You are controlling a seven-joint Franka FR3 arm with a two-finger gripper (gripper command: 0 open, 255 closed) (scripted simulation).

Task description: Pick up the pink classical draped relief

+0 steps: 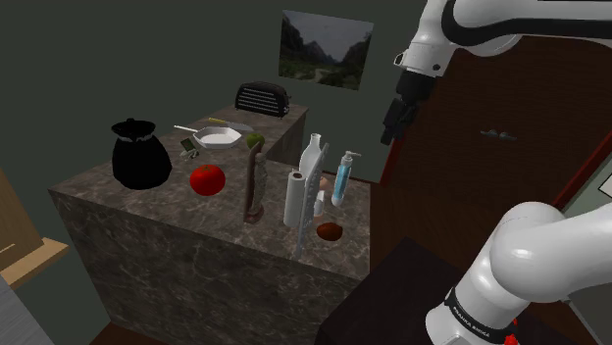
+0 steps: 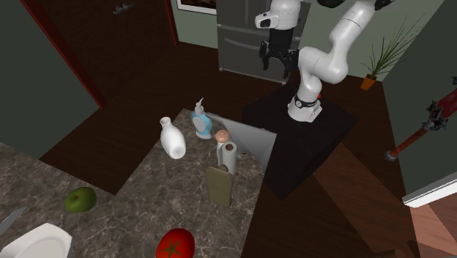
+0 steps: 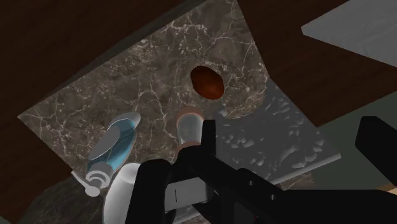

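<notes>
Currently the pink relief (image 1: 321, 203) is standing upright on the marble desk (image 1: 147, 211) near its corner. Its long axis is running vertically and its top end is pointing toward the ceiling. Which way its carved face is turning cannot be told. In the shoulder view it is sitting at 9 o'clock of the white paper roll (image 1: 295, 199), just beside it. The blue spray bottle (image 1: 341, 181) is standing at its 3 o'clock, and a brown rounded lump (image 1: 330, 231) is lying at its 4 o'clock. A white bottle (image 1: 312, 157) is rising at its 2 o'clock. The hand (image 1: 397, 118) is hanging high above the desk, well apart from the relief, at about 2 o'clock of it. Its fingers are pointing downward and spreading wide, gripping nothing. The wrist view is looking down on a small pink-and-white thing (image 3: 189, 125).
</notes>
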